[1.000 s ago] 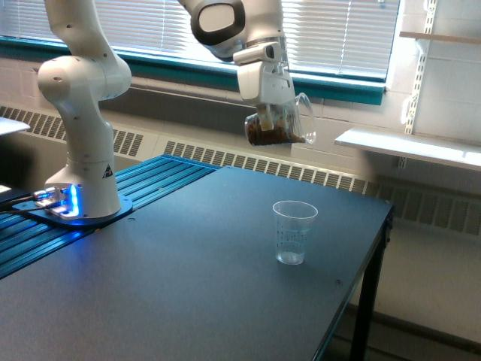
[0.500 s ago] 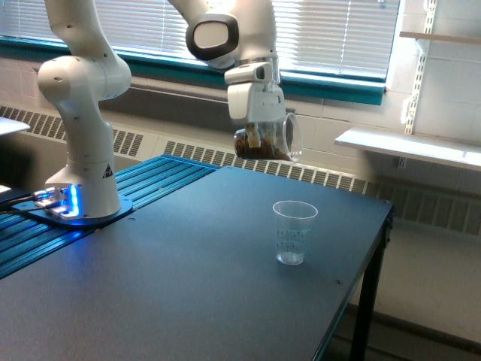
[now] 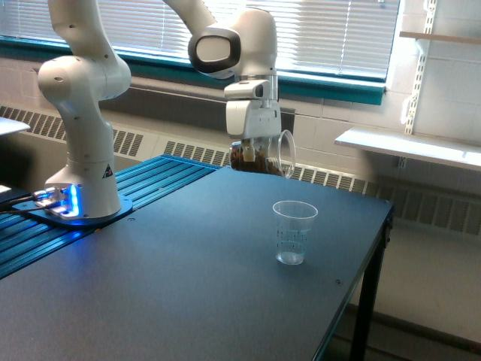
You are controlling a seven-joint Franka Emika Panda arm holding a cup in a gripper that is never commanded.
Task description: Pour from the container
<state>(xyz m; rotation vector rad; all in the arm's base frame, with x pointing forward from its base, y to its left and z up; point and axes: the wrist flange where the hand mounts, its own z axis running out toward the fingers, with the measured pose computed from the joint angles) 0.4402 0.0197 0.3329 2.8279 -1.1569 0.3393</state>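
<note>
In the exterior view my gripper (image 3: pixel 254 150) hangs above the table's far side, shut on the container (image 3: pixel 264 156). This clear flared cup lies tipped on its side, rim toward the exterior view's right, with brown material resting in its lower part. A narrower clear cup with printed marks (image 3: pixel 293 232) stands upright on the dark table (image 3: pixel 150 301), below the container and to its right. It looks empty. Nothing is falling between the two cups.
The arm's white base (image 3: pixel 81 188) stands at the exterior view's left on blue slats. The table's right edge (image 3: pixel 376 256) drops off just beyond the standing cup. A white shelf (image 3: pixel 409 147) juts from the wall at right.
The gripper with the container has come down and shifted toward the exterior view's left. The standing cup has not moved.
</note>
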